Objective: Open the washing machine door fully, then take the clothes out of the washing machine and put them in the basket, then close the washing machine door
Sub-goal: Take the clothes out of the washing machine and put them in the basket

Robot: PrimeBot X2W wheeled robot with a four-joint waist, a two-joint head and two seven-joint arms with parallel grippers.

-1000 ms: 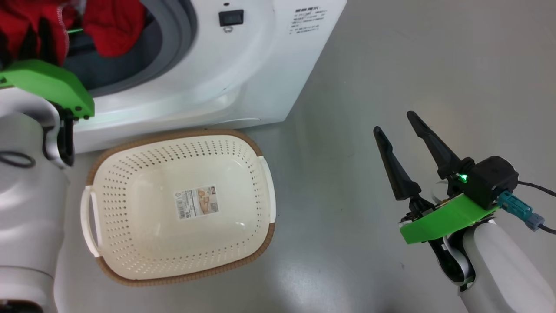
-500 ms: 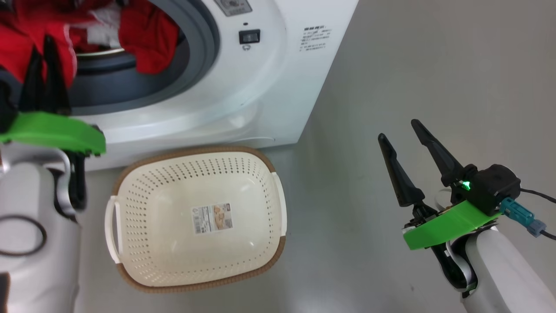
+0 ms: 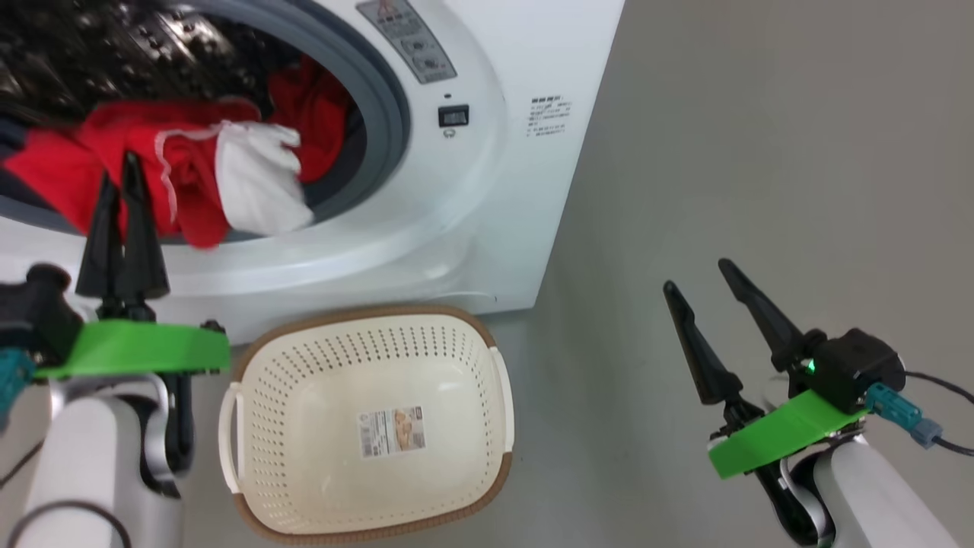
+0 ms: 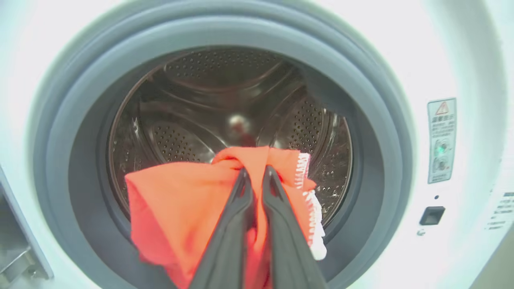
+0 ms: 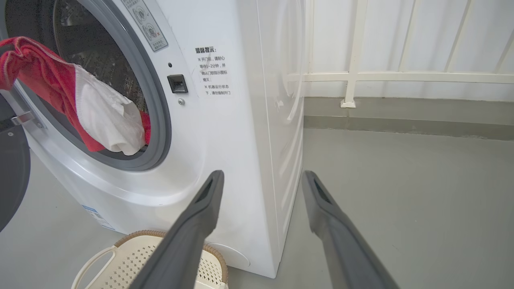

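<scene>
Head view, read from left to right. At the upper left, the left claw has its two dark fingers pressed together on the clothes, a red bundle with a white panel and a thin white stitched seam. The left wrist view confirms the pinch: red fabric is bunched at the fingertips in front of the open steel drum. The bundle hangs across the lower lip of the grey ring of the washing machine, partly inside and partly outside the mouth. Whether the red fold deeper in the mouth belongs to the same garment cannot be told. At the lower centre, the basket stands empty on the floor, just in front of the machine's base. It lies below and to the right of the left claw in the frame. Its long axis runs roughly across the frame, with one handle at each end. At the lower right, the right claw is spread wide and holds nothing, well apart from both basket and clothes. At the left edge of the right wrist view, a dark curved panel is probably the washing machine door, swung open. Judged stage: extraction. The left arm is nearer the basket, so the carry would run down and to the right over the near rim.
</scene>
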